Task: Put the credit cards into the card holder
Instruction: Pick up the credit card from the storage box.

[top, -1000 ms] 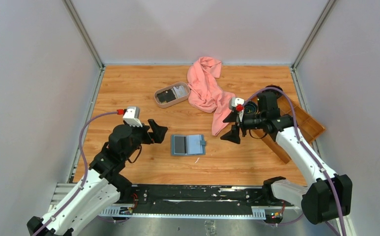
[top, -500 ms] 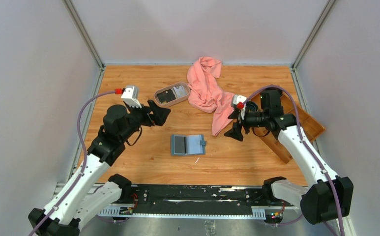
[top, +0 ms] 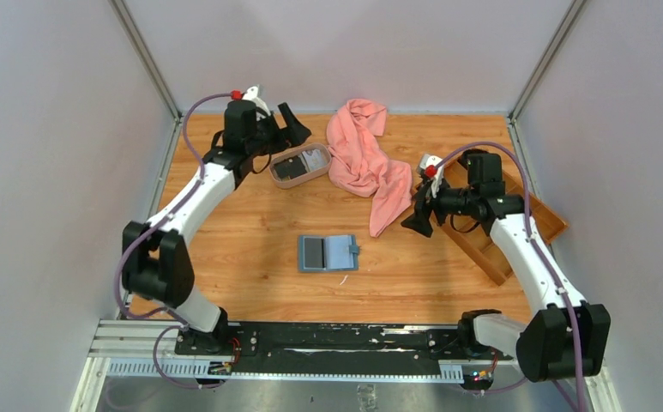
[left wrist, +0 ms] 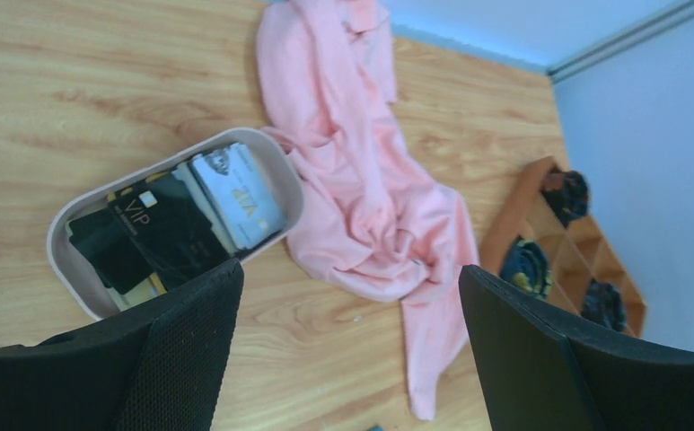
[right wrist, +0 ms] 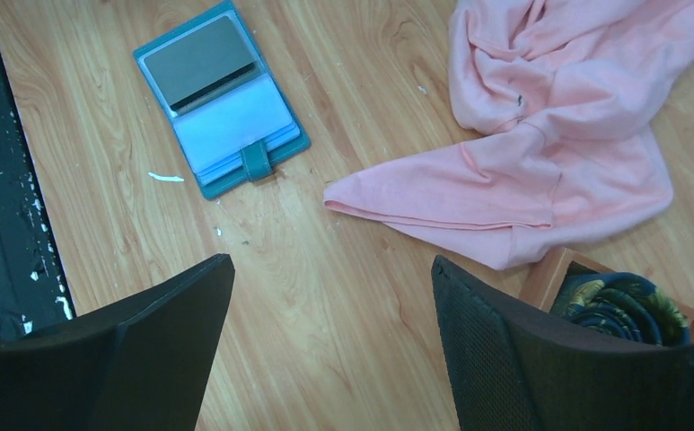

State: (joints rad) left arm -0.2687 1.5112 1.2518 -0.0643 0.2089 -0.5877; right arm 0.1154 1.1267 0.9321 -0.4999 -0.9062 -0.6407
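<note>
Credit cards (left wrist: pixel 177 229) in oval tray (left wrist: pixel 66 274), one in card holder (right wrist: pixel 235 121), left gripper (left wrist: pixel 350 269) and right gripper (right wrist: pixel 331 260) spread

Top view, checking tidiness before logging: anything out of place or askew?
A pink cloth lies crumpled between the beige tray and wooden tray; a white scrap sits by the open card holder.

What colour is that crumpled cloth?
The cloth is salmon pink, clearest in the left wrist view.
</note>
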